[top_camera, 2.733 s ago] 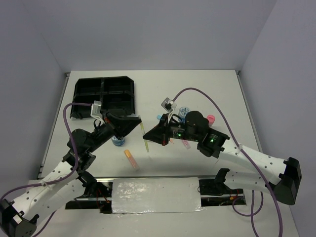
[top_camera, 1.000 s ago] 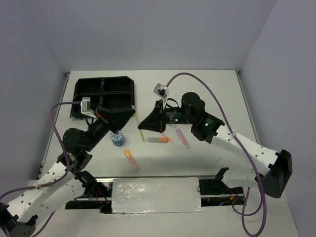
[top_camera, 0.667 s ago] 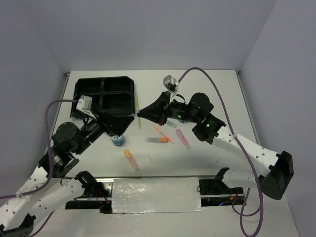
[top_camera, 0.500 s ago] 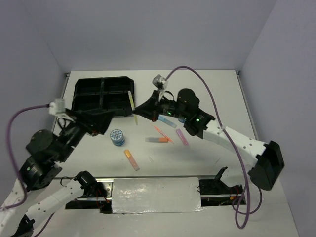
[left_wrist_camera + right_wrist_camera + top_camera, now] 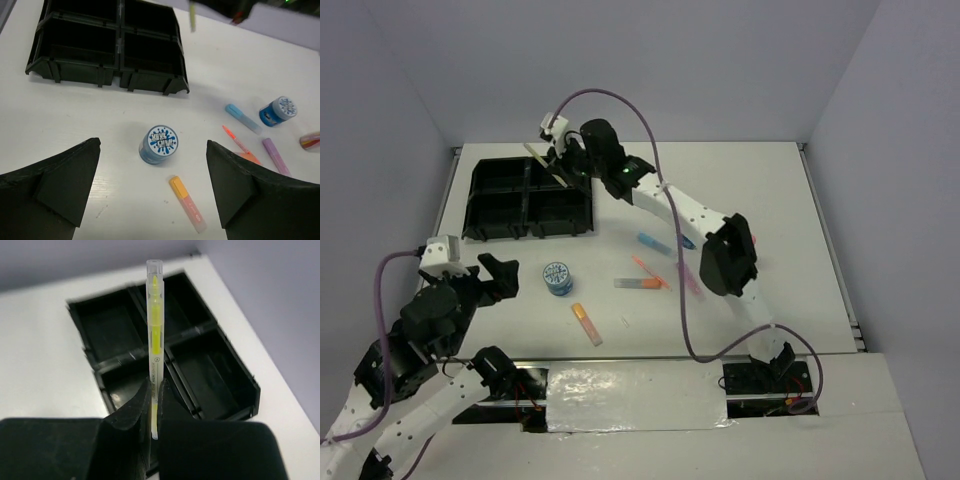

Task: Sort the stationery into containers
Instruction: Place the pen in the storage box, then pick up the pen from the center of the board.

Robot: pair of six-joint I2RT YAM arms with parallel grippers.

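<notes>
Two arms: I have the left one drawn low at the near-left corner of the table (image 5: 800, 200), and the right one stretched out to the far-left corner.
Left gripper (image 5: 503, 274): jaws spread wide, holding nothing. In its wrist view the near blue tub (image 5: 159, 144) stands on the table beyond the fingers (image 5: 65, 180), touching neither.
Right gripper (image 5: 154, 390): pinched narrow on the yellow marker (image 5: 155, 335), which stands upright out of the fingers.
Marker's place: above the black tray (image 5: 520, 228), near its centre dividers. I cannot tell which compartment it is over.
Tray edges: it sits by the far-left corner, its left wall close to the table's left edge, four compartments two by two.
Room by the tray: white table shows between its near wall and the near blue tub.
Table middle: the blue marker (image 5: 652, 242), thin orange pen (image 5: 650, 272), orange-capped marker (image 5: 638, 283) and purple marker (image 5: 686, 280) lie close together.
Second blue tub (image 5: 278, 110): near the blue marker, on its right-edge side.
Pink-capped bottle (image 5: 311, 140): cut off by the frame, near the purple marker.
Near edge: the orange-and-pink marker (image 5: 586, 324) lies alone between the near blue tub and that edge.
Overhead: the right arm's elbow (image 5: 725, 262) hangs over the cluster's right side.
</notes>
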